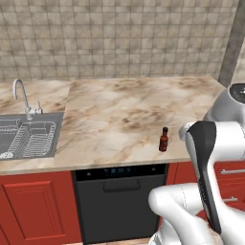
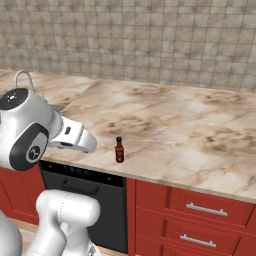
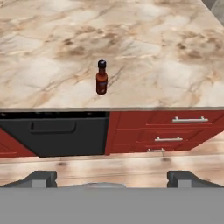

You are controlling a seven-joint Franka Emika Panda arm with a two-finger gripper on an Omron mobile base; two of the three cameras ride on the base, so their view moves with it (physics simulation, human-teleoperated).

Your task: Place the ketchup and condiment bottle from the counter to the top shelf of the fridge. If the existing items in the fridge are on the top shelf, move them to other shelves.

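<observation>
- You have the condiment bottle standing upright on the counter, close to the front edge, above the seam between the black appliance and the red drawers.
- The same bottle is seen in the left base view and in the right base view, alone on the stone with free space on every side.
- The gripper hangs in front of the counter and well apart from the bottle; its two finger tips stand wide apart and hold nothing.
- The step in hand, as I judge it, is the reach for this bottle. Bring the hand forward and centre the bottle between the finger tips before you close.
- The bottle is slim and tall, so I think it tips easily. Take it at the body under the black cap, not at the cap, and close slowly.
- Because it stands near the edge, a push from the side could send it off the counter. Come straight from the front.
- For containers: the sink at the left holds a wire rack; I cannot tell what more is in it.
</observation>
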